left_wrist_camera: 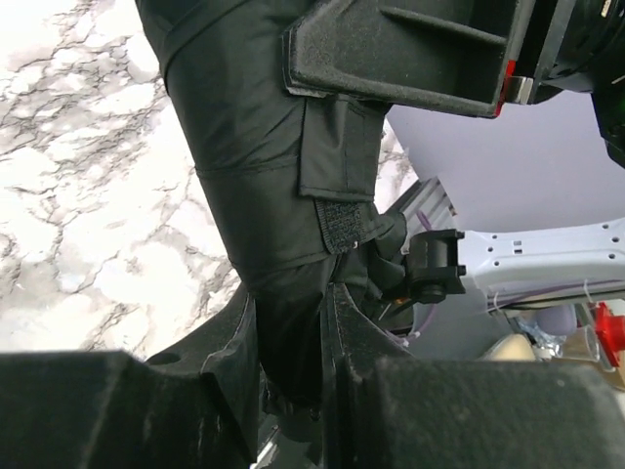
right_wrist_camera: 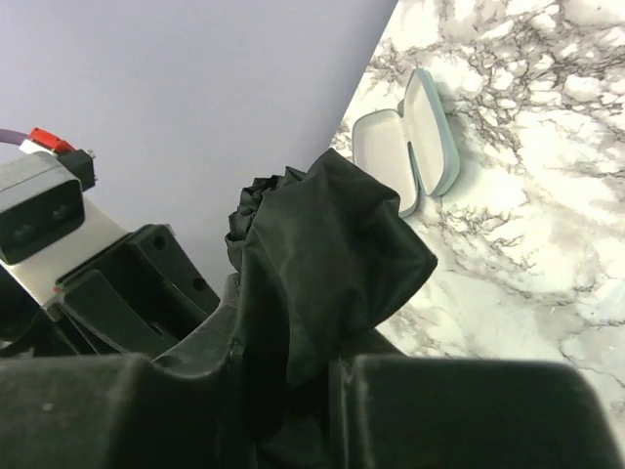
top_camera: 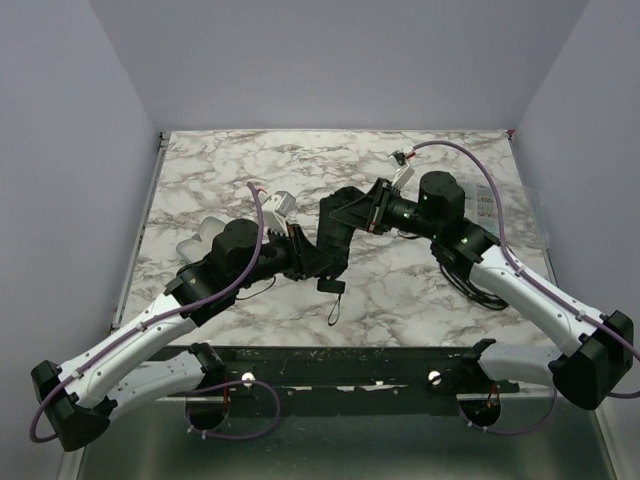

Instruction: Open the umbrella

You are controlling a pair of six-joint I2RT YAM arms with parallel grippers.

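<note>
The black folded umbrella [top_camera: 335, 232] is held off the table between both grippers. Its handle [top_camera: 329, 285] points toward the near edge, and the wrist strap [top_camera: 335, 310] hangs down. My left gripper [top_camera: 300, 258] is shut on the lower part of the canopy near the handle; in the left wrist view the fabric [left_wrist_camera: 264, 176] with its velcro tab [left_wrist_camera: 347, 223] runs down between my fingers [left_wrist_camera: 293, 327]. My right gripper [top_camera: 365, 210] is shut on the upper end; bunched black fabric [right_wrist_camera: 322, 244] fills the gap between its fingers [right_wrist_camera: 293, 362].
A pale mint clamshell case [top_camera: 203, 233] lies behind the left arm and also shows in the right wrist view [right_wrist_camera: 410, 142]. A coiled black cable [top_camera: 470, 287] lies under the right arm. A small card [top_camera: 485, 205] lies at the right edge.
</note>
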